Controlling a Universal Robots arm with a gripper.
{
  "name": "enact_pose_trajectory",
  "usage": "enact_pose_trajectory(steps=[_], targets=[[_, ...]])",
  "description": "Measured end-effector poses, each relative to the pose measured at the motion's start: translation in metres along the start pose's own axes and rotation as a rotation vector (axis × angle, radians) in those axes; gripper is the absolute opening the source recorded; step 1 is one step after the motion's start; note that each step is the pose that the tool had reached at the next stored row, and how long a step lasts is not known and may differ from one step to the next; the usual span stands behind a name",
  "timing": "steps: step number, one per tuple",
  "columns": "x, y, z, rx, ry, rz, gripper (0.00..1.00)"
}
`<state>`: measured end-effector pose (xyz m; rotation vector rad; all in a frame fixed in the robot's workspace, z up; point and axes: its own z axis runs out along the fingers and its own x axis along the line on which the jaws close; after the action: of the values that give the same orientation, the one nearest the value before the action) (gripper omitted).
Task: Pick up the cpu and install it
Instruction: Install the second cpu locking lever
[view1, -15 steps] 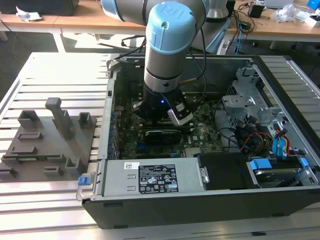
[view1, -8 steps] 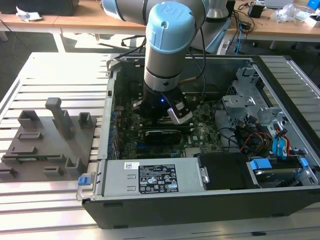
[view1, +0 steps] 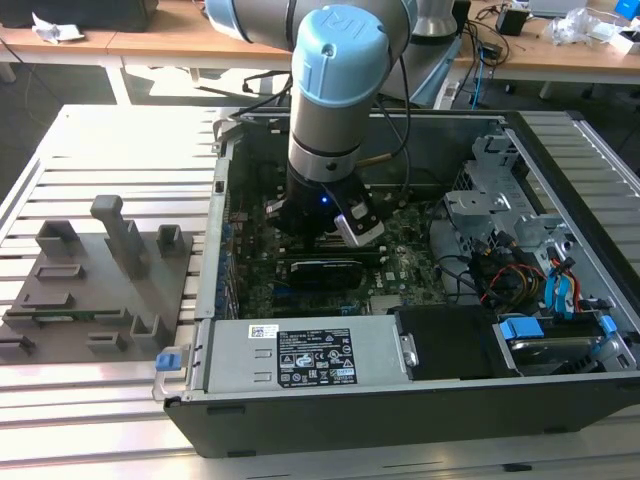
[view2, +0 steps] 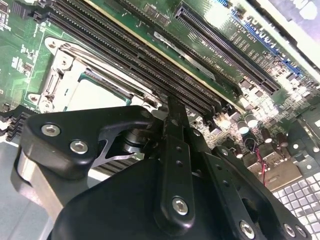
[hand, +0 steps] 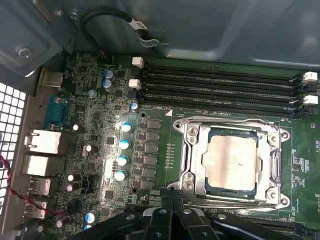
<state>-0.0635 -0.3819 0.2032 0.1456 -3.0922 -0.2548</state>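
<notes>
The cpu (hand: 231, 162), a small square chip with a silvery-pinkish top, lies flat inside the metal socket frame (hand: 192, 150) on the green motherboard (hand: 100, 125). In the second wrist view the cpu (view2: 92, 96) shows as a pale plate within the socket frame (view2: 59, 65), just beyond the black fingers (view2: 172, 117). My gripper (hand: 167, 196) hovers beside the socket's edge, shut, with nothing between its fingertips. In the exterior view the gripper (view1: 318, 232) is down inside the open computer case (view1: 420, 410), over the board.
Memory slots (hand: 220, 85) run along one side of the socket. A long black card (view1: 325, 272) lies in the case near the gripper. The power supply (view1: 300, 355) and drive cage (view1: 510, 200) hem the board in. A grey fixture tray (view1: 95, 275) sits at the exterior view's left.
</notes>
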Motion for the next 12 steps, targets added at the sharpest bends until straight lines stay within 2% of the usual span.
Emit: enact_pose_trajectory(steps=[12], targets=[[-0.0011, 0.0020, 0.0040, -0.0029, 0.0014, 0.000, 0.11]])
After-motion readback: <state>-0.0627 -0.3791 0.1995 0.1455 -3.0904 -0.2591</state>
